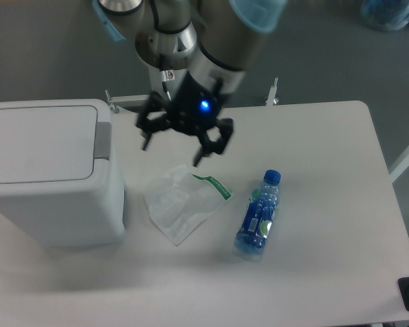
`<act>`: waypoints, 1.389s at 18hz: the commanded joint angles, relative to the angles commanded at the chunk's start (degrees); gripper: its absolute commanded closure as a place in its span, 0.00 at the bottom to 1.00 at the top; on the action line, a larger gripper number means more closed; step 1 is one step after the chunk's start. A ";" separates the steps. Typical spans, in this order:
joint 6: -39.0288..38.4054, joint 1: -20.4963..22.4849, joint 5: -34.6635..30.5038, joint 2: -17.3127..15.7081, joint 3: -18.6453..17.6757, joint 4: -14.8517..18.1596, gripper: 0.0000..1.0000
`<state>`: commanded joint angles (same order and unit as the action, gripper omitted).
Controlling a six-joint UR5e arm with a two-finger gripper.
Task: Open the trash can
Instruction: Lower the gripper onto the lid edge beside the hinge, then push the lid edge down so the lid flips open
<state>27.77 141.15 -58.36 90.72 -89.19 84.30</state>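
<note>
The gripper, fingers spread apart and holding nothing, hangs above the table. Bare surface lies between it and the trash can, whose lid is shut, push tab unobstructed. A clear plastic bag lies just below the gripper. A blue bottle lies further right, well apart from the can.
</note>
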 joint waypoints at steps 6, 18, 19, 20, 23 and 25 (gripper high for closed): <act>-1.84 -1.67 0.18 -1.60 -4.68 -5.11 0.00; -3.77 -3.43 -0.35 1.57 -5.73 -9.59 0.00; -3.77 -3.43 -0.44 1.57 -5.82 -9.59 0.00; -3.77 -3.43 -0.61 1.57 -6.00 -9.68 0.00; -3.69 -3.43 -1.05 1.39 -7.14 -9.77 0.00; -3.60 -3.52 -1.05 1.39 -7.49 -9.77 0.00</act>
<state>24.17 137.64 -59.41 92.11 -96.68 74.53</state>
